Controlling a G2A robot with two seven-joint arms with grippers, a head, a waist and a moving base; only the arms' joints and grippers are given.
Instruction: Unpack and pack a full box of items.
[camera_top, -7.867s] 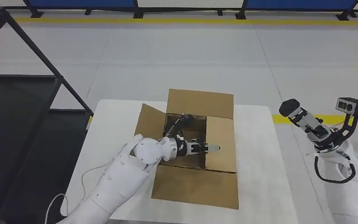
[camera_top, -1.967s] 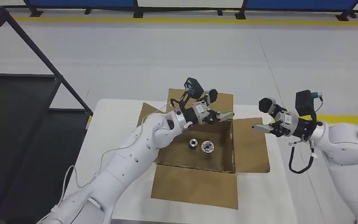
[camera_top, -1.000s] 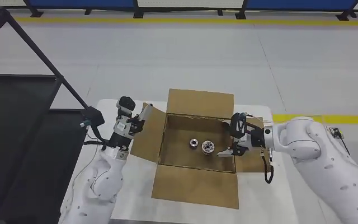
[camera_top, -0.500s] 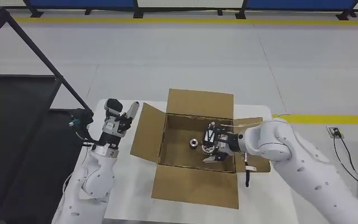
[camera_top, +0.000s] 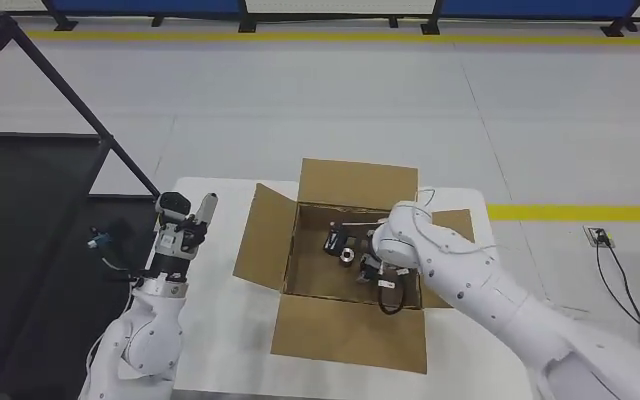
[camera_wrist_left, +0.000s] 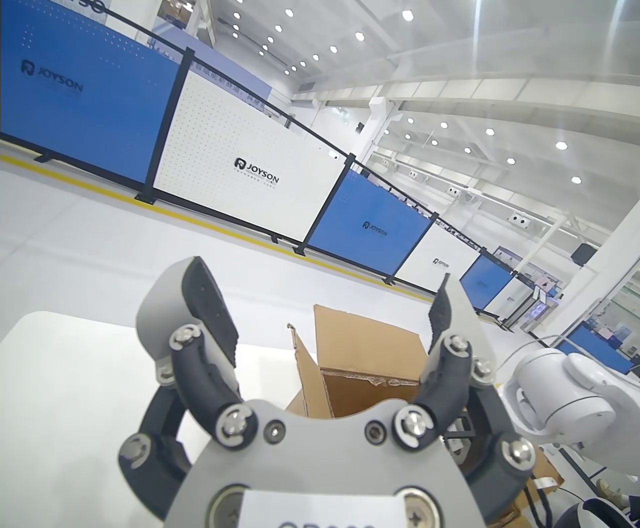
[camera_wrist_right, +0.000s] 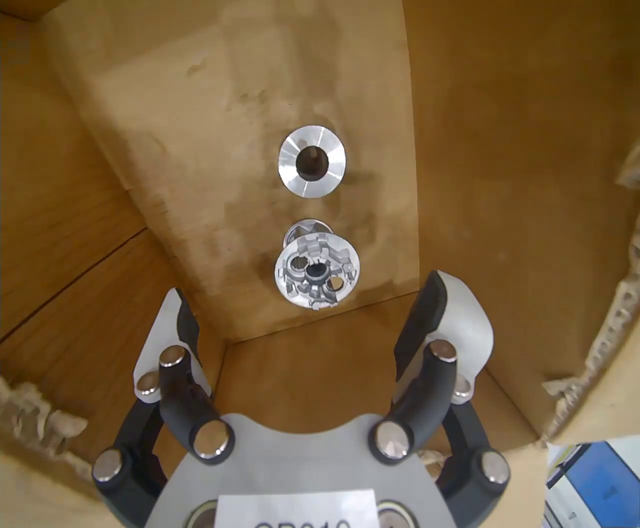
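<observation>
R tool (camera_wrist_right: 306, 292) is down inside the box (camera_top: 358, 185), fingers spread wide, holding nothing. Just past its tips sits a toothed metal part (camera_wrist_right: 317, 277), flat face up, near a box wall. A shiny ring (camera_wrist_right: 311, 161) lies just beside it, hole up, w/ bare floor around. L tool (camera_wrist_left: 322, 274) is by the table (camera_top: 225, 330) edge, spread wide & empty, well apart from the box.

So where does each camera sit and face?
Top: above the arms, facing down at table and box; left arm, right arm show.
Left wrist: beside the box, facing it and the hall; open left claw.
Right wrist: inside the box, facing a ring and toothed part; open right claw.
Shared: all see the box.
</observation>
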